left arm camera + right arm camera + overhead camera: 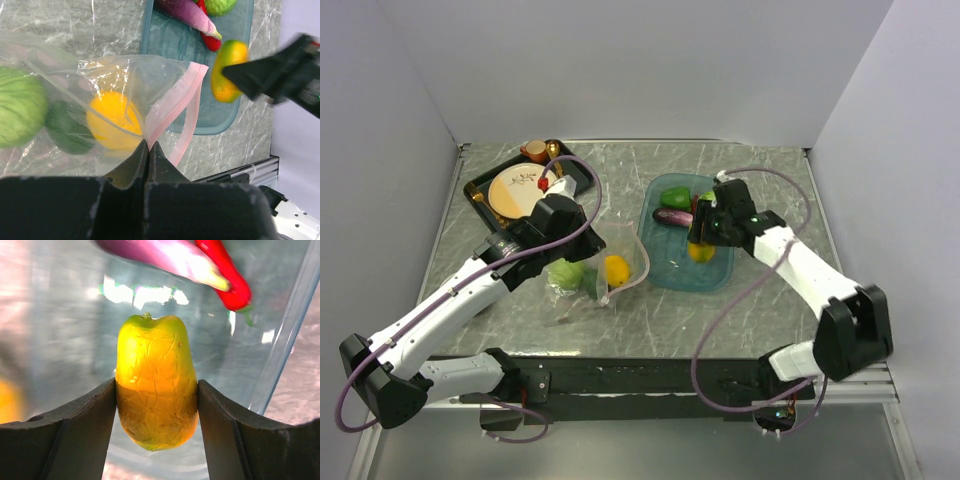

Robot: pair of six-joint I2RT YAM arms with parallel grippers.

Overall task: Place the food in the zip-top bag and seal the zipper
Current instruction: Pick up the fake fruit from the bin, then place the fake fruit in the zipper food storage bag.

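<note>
right gripper (pixel 157 405) clamping mango (pixel 156 385), left gripper (pixel 148 150) pinching bag (pixel 150 90)

The left arm (pixel 470 290) reaches forward-right; the left hand (pixel 147 150) is pinched tight on the edge of the clear crinkly zip-top bag (pixel 100 80). The right arm (pixel 800 265) bends leftward; the right hand (pixel 156 400) clamps the orange-yellow mango (pixel 152 355) between both fingers.
</note>
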